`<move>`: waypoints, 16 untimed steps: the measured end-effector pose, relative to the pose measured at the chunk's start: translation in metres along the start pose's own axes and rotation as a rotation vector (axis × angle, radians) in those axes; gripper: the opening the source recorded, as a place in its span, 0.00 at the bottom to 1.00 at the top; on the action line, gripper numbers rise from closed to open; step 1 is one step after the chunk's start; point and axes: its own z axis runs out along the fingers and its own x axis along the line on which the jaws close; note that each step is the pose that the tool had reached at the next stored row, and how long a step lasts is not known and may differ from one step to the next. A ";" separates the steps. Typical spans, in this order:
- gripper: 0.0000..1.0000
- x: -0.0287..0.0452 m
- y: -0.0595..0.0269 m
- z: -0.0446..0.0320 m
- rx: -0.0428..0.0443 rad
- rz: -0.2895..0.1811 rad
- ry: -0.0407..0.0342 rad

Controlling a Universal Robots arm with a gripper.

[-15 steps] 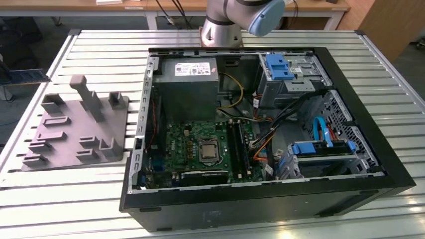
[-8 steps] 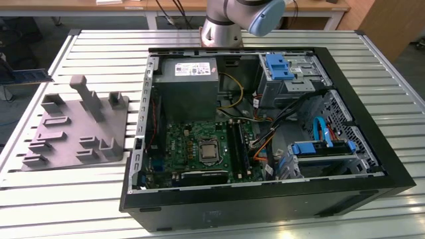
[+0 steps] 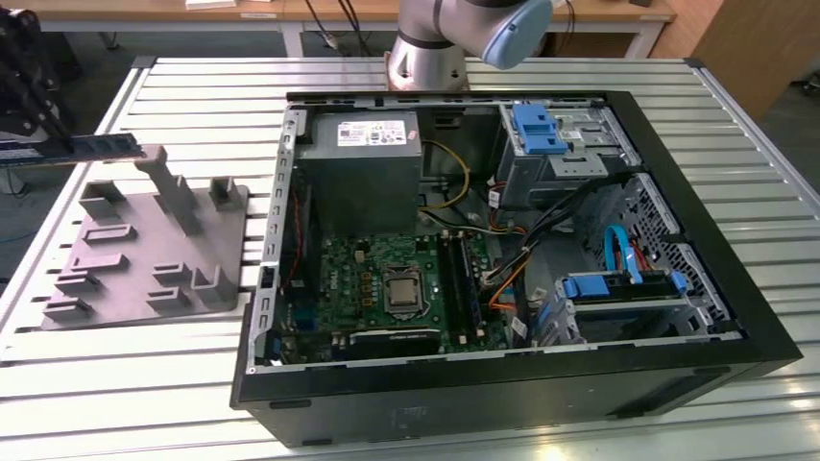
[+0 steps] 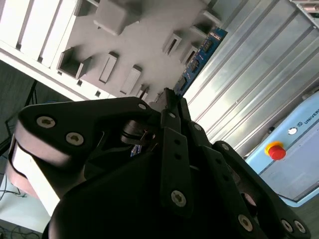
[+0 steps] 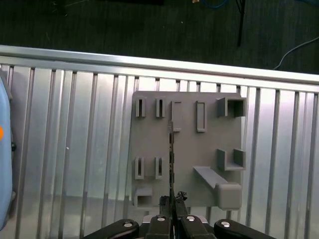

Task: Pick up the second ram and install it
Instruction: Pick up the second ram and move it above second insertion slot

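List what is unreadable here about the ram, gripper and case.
- Second wrist view: the gripper covers the held end of the second ram.
- First wrist view: the second ram lies edge-on over the grey fixture; its faces are hidden.
- Exterior view: the left edge cuts off the gripper.
- Exterior view: the motherboard slots are too small to tell filled from free.

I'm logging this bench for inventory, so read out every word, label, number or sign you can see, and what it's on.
The white label on the power supply: print too small to read.
The lettering on the pale blue box: cut off at the edge, no whole word.
On the second ram in the gripper: nothing legible.
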 end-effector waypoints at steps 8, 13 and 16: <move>0.14 0.0024 -0.0348 0.0006 -0.0007 0.000 0.0000; 0.14 0.0039 -0.0560 0.0009 -0.0009 0.000 0.0000; 0.14 0.0048 -0.0688 0.0012 -0.0008 0.000 -0.0001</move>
